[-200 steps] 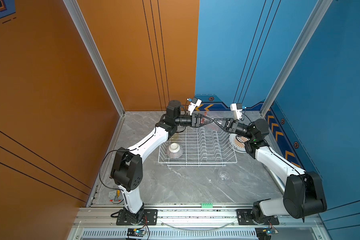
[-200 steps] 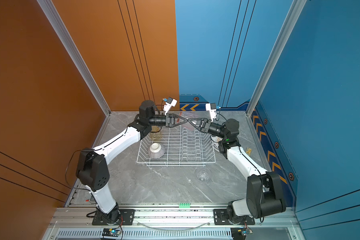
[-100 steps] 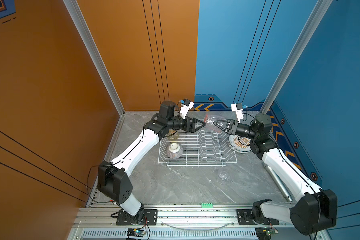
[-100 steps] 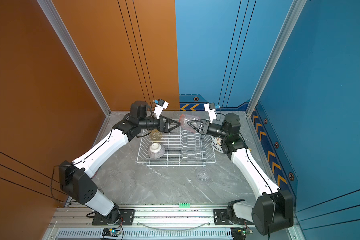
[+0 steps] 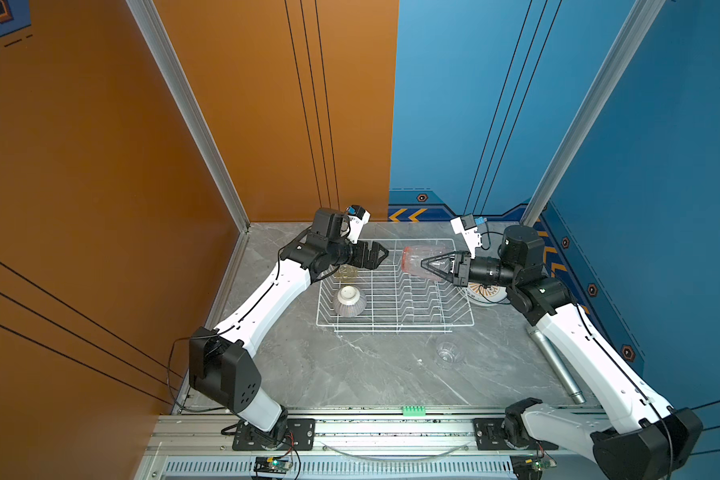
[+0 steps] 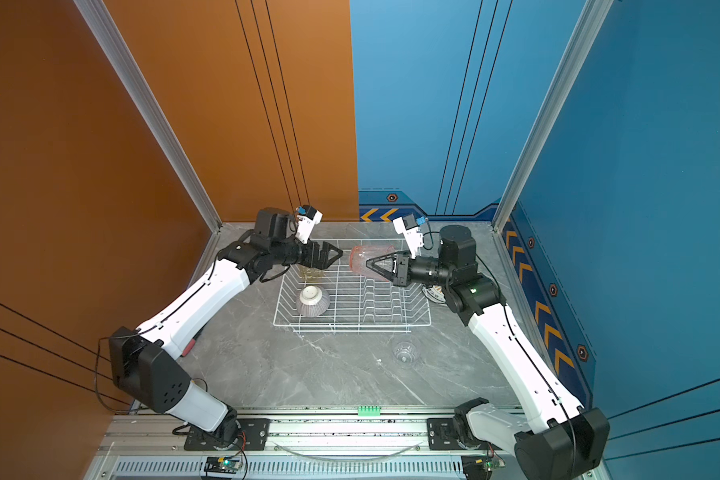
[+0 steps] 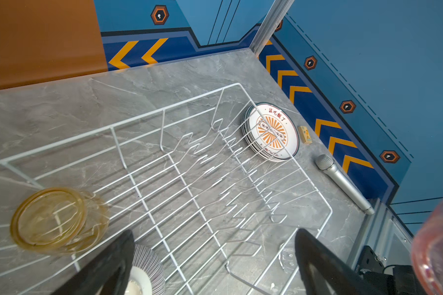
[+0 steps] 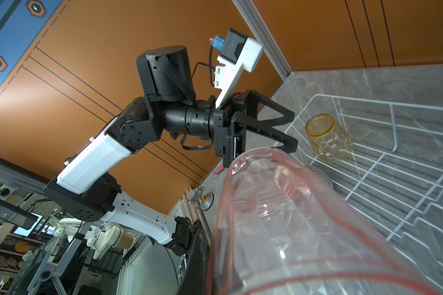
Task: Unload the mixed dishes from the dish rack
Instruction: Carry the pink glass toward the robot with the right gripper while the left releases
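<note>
The white wire dish rack [image 5: 395,328] [image 6: 350,328] sits mid-table. Above its far side my right gripper [image 5: 427,266] [image 6: 371,266] is shut on the pink tumbler [image 5: 412,259] [image 8: 292,217], held sideways with its base toward the left arm. My left gripper [image 5: 381,257] [image 7: 215,245] hangs open and empty a short gap to the tumbler's left. Inside the rack, the striped bowl [image 5: 349,300] [image 7: 146,270] lies upside down and the yellow tumbler [image 5: 346,272] [image 7: 51,219] lies at the far left corner. Stacked plates [image 5: 485,293] [image 7: 271,131] rest on the table right of the rack.
A clear tumbler [image 5: 447,353] stands on the table in front of the rack. A silver microphone [image 5: 555,365] lies along the right wall under the right arm. A small yellow box [image 7: 305,134] lies beside the plates. A red-handled screwdriver [image 6: 190,347] peeks out under the left arm.
The grippers met over the rack's far side with the pink tumbler between them. The left one has opened and drawn back left; the right has moved toward the front, holding the tumbler.
</note>
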Robot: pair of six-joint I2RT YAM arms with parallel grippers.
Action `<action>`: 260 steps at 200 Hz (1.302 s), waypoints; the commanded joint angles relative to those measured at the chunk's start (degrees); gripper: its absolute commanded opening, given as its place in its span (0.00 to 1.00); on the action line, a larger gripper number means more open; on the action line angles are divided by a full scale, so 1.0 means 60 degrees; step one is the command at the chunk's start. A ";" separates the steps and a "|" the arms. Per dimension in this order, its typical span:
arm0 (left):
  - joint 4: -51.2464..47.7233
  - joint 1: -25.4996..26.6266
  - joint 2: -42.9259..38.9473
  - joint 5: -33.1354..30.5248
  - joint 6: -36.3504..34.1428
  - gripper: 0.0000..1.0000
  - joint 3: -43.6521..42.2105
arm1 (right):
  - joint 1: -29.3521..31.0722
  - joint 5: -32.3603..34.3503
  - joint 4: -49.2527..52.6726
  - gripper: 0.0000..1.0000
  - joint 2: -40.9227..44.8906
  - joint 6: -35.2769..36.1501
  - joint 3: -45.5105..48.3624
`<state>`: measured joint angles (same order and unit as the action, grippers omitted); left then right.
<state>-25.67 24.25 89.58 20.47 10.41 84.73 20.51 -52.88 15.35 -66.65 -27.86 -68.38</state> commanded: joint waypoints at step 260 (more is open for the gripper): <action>-0.1920 0.0016 -0.1370 -0.3076 -0.1146 0.98 -0.1244 | 0.6380 0.7621 0.8709 0.00 -0.4243 0.4495 -0.2006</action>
<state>-35.94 24.01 80.90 3.40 4.27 78.32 58.06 -9.56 66.50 -90.08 -2.66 -81.41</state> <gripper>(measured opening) 0.979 0.052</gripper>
